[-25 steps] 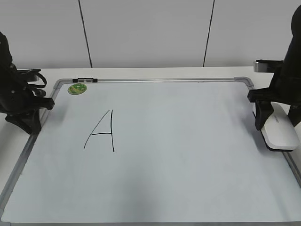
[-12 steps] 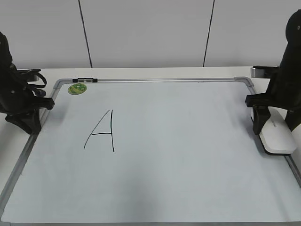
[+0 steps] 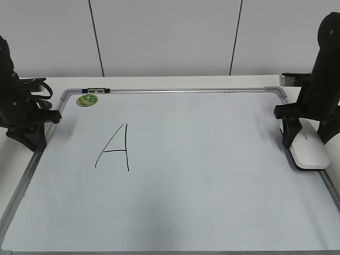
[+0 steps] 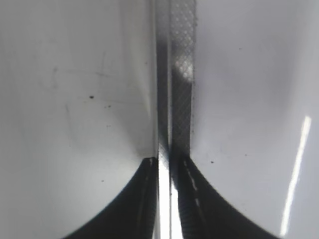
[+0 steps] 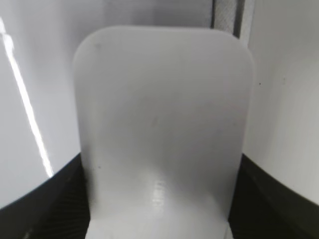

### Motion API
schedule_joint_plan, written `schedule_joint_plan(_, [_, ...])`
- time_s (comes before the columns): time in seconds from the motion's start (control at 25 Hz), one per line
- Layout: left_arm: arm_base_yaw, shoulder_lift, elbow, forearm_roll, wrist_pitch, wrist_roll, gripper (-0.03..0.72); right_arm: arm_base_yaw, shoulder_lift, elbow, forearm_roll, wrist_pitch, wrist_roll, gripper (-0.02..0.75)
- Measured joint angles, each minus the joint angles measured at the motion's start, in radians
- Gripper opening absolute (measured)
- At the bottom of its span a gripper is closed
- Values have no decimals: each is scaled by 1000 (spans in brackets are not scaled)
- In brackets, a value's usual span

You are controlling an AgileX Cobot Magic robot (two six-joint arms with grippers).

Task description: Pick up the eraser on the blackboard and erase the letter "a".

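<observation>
The blackboard (image 3: 212, 212) is a large white board with a silver-grey frame lying flat on the table. My right gripper (image 3: 304, 139) is shut on the white eraser (image 3: 311, 151) at the board's right edge. In the right wrist view the eraser (image 5: 162, 114) fills the gap between the gripper's (image 5: 162, 172) dark fingers (image 5: 65, 199). My left gripper (image 3: 38, 135) is closed on the board's left frame, seen as a bright strip (image 4: 164, 99) between its jaws (image 4: 167, 167). A large capital "A" (image 3: 116, 149) is drawn at the left. The small letter "a" shows in no view.
A round green magnet (image 3: 87, 99) sits at the board's far left corner, next to a small black clip (image 3: 95, 90) on the frame. A white wall with dark seams stands behind the table. A grey part sits on the right arm.
My right gripper has shifted the eraser a little to the left, inward from the board's right frame. The left arm has not moved.
</observation>
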Motion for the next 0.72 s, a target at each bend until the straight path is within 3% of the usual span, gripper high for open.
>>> schedule_joint_plan(0.56, [0, 0, 0, 0, 0, 0, 107, 0, 36, 0, 0, 0, -6, 527])
schedule_joint_plan(0.72, [0, 0, 0, 0, 0, 0, 107, 0, 37, -2, 0, 0, -6, 596])
